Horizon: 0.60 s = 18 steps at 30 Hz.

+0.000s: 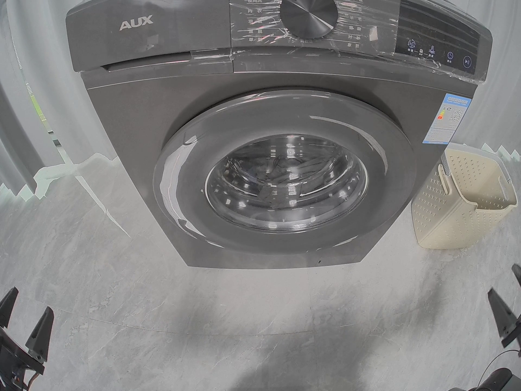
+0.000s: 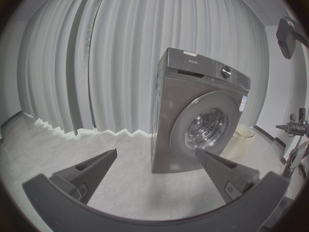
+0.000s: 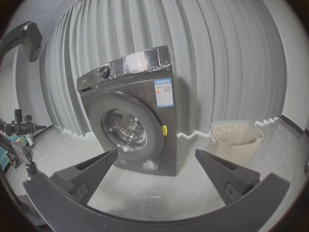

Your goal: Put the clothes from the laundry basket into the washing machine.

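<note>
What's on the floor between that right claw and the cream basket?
Nothing but bare floor separates the right gripper and the laundry basket, as seen in the right wrist view.

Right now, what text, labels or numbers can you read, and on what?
On the detergent drawer front of the washing machine: a brand logo in pale capitals, not quoted here.
Around the dial: program labels under wrinkled film, too small to read.
On the touch panel: icons only, no readable words.
On the energy label: print too small to read.
On the laundry basket: none.
</note>
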Available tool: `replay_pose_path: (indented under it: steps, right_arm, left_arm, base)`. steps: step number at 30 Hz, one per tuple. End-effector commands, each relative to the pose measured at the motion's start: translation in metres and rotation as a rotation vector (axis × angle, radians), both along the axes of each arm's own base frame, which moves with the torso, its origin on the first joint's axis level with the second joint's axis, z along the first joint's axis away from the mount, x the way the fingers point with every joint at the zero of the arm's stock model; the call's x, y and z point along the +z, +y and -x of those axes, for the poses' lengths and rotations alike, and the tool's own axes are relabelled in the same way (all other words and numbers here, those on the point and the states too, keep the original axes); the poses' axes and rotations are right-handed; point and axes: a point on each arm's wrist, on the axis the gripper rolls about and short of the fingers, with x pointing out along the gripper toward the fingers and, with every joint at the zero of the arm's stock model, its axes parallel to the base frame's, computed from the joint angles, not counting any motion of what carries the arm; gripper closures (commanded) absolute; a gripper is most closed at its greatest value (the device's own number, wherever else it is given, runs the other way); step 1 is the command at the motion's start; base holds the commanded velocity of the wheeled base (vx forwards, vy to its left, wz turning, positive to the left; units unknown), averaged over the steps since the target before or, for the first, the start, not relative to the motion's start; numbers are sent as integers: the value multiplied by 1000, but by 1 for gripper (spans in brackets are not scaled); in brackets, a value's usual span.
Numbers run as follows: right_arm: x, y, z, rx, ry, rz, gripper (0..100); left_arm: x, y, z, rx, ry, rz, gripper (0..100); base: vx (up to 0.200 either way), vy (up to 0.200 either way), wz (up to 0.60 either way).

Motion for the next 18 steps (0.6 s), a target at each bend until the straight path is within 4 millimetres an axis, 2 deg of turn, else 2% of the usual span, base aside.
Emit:
replay_pose_path:
  steps: [1, 6, 7, 10, 14, 18]
  right_arm:
    - [-34, -6, 37, -71, -90, -13, 0]
    - [-39, -6, 36, -145, -43, 1, 0]
    - [-49, -5, 39, -223, -4, 37, 0]
    - [-64, -4, 42, -222, 100, 50, 0]
    - [-64, -5, 42, -227, 104, 55, 0]
    - [-64, -5, 42, -227, 105, 45, 0]
  left_arm:
    - [-40, 2, 20, 95, -19, -29, 0]
    - [-48, 2, 20, 105, 57, -26, 0]
    - [-49, 2, 20, 114, 72, -10, 0]
    - [-50, 0, 22, 163, 52, 39, 0]
    - [-52, -2, 27, 108, -6, 18, 0]
    - [-56, -1, 28, 135, 48, -36, 0]
  base:
    - [0, 0, 0]
    - [0, 0, 0]
    - [0, 0, 0]
    - [0, 0, 0]
    - [0, 0, 0]
    - [0, 0, 0]
